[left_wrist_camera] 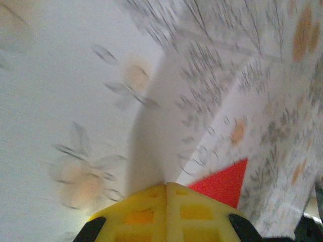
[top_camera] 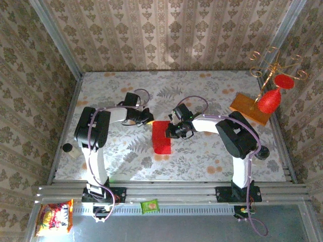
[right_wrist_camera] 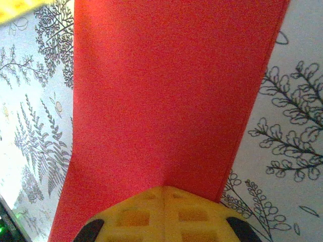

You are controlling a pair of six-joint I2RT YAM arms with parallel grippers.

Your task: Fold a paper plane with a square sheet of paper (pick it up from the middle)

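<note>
So, both pincers are closed up at the red paper, mid-table.
Seen from the top camera, the square sheet of paper is folded into a narrow upright rectangle lying flat around the middle of the table, well clear of every edge. The right gripper sits at the rectangle's right edge, jaws squeezed together. Its wrist camera shows the paper puckering right at the yellow fingertips, so it looks pinched. The left gripper is closed too, with nothing visibly between its jaws, moving just off the far-left corner of the paper. Its own view is blurry.
</note>
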